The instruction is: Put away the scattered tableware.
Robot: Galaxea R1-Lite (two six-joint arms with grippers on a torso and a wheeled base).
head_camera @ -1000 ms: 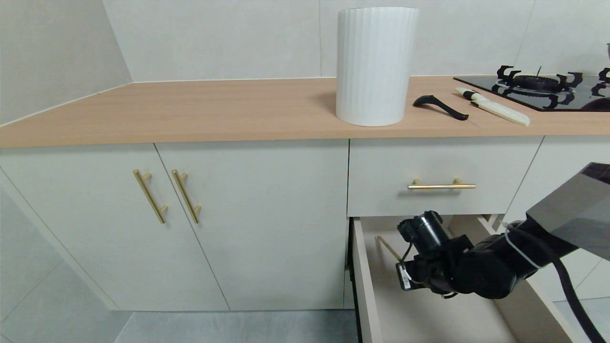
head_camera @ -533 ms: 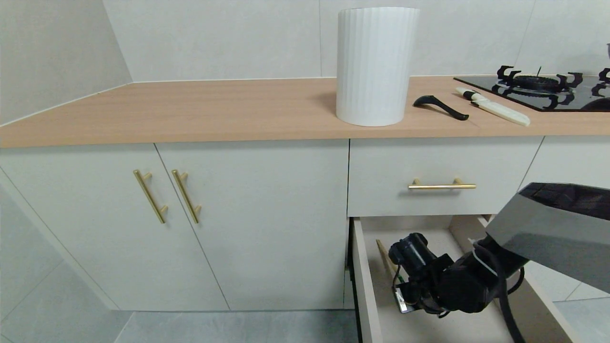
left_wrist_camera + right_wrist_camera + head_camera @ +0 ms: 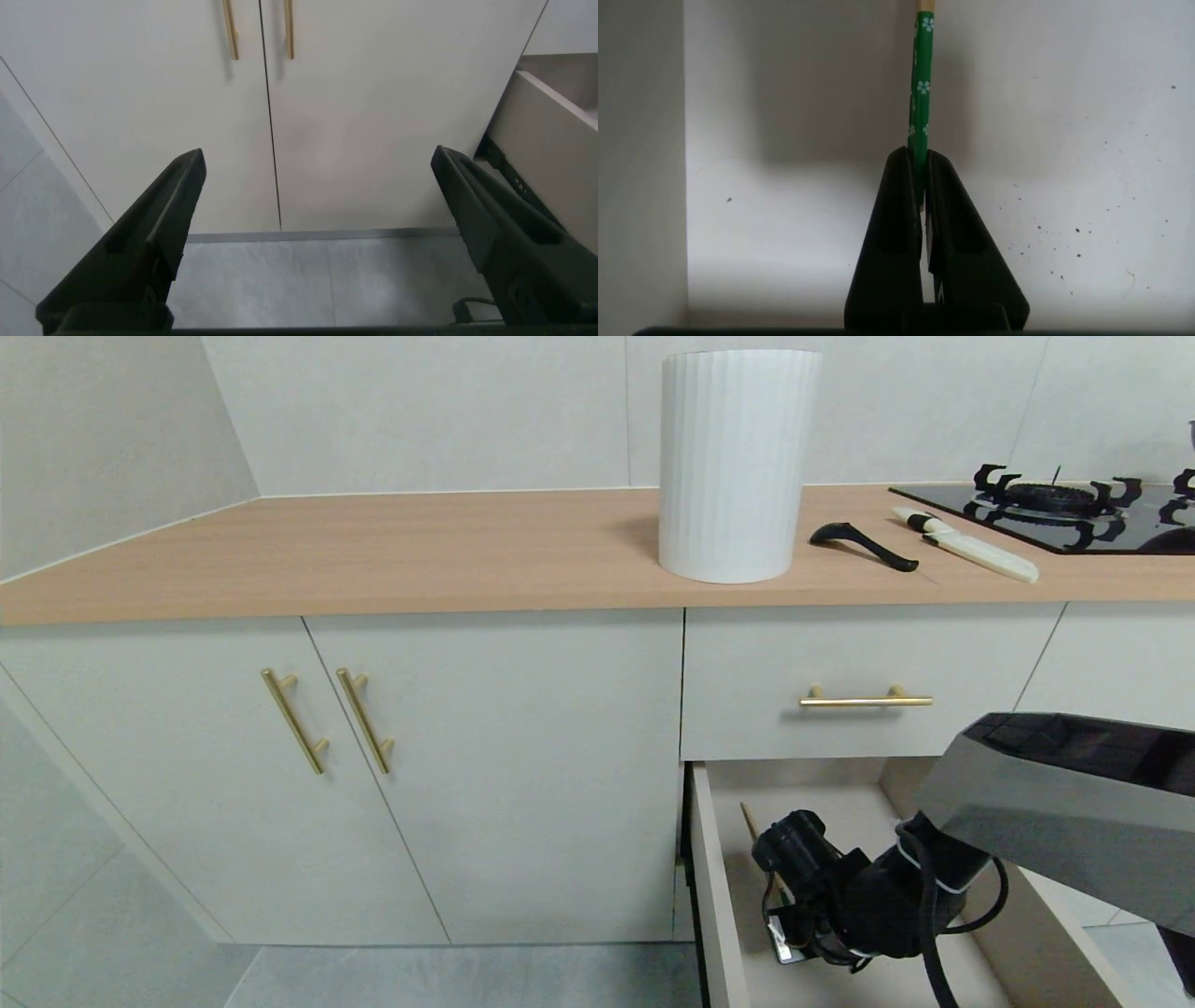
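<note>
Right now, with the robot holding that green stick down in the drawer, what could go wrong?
The right gripper pinches the green chopstick with just its fingertips, so the stick might swivel or slip and land crooked. The gripper is also close to the side wall of the drawer, so it could bump it. The white knife lies on the counter; picking it up needs care.
</note>
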